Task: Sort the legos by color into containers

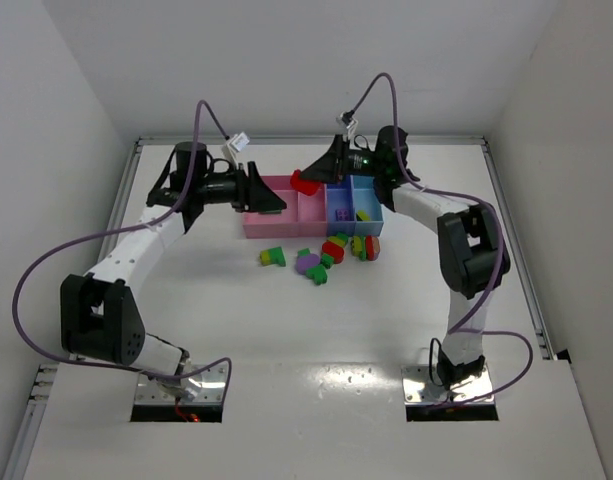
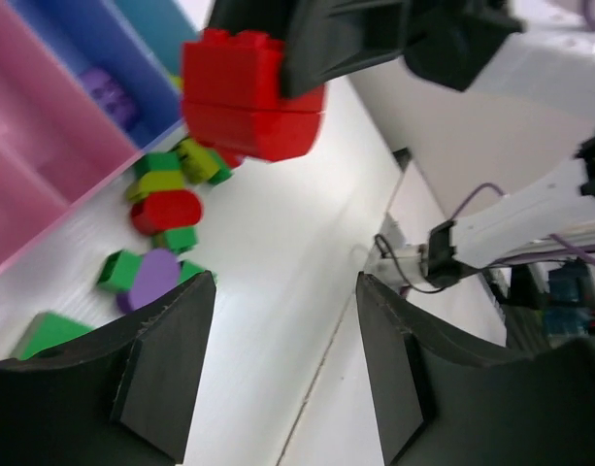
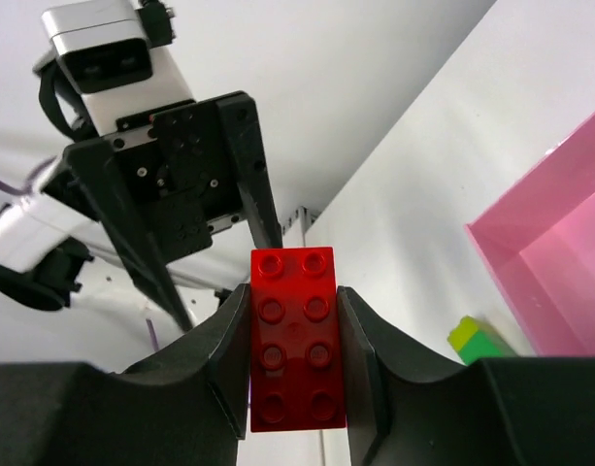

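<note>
Carefully: our right tool [image 3: 292, 291] grasps the red lego [image 3: 297, 374]; left tool [image 2: 282, 316] released; we should bring the left tool to the red lego to take it over.

- A white table [image 1: 236, 320] fills the middle and lower part of the top view.
- A plain white back wall [image 1: 286, 60] runs across the top of the frame.
- A white side wall [image 1: 36, 150] stands at upper left.
- A metal rail [image 1: 516, 250] follows the table's right edge.
</note>
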`<state>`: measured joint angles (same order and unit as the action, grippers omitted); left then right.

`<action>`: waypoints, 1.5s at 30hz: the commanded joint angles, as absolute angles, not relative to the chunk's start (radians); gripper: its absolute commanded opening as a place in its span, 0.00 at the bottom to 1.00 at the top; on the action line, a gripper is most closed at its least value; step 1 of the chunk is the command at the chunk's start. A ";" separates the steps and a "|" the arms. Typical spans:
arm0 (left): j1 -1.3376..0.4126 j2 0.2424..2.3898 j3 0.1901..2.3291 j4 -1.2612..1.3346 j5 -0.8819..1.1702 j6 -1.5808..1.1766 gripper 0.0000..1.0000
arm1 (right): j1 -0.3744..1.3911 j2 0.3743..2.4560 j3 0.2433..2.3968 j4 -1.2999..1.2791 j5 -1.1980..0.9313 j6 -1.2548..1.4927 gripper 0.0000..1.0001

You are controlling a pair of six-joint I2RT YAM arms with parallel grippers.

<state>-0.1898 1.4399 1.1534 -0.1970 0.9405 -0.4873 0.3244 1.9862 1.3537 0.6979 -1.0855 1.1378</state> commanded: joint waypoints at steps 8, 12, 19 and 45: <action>-0.190 1.457 1.094 0.302 1.141 -0.850 0.66 | 0.360 1.916 1.390 0.769 -0.994 1.275 0.00; -0.190 1.488 1.094 0.314 1.131 -0.828 0.66 | 0.360 1.925 1.401 0.787 -1.023 1.293 0.00; -0.181 1.519 1.140 0.223 1.121 -0.755 0.66 | 0.370 1.925 1.419 0.845 -1.055 1.302 0.00; -0.172 1.589 1.178 0.442 1.167 -0.885 0.36 | 0.397 1.974 1.453 0.897 -1.126 1.302 0.00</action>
<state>-0.1814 1.5826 1.1473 0.3607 1.1603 -0.8764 0.3820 1.9800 1.4010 0.8360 -1.1130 1.3018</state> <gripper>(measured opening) 0.409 0.362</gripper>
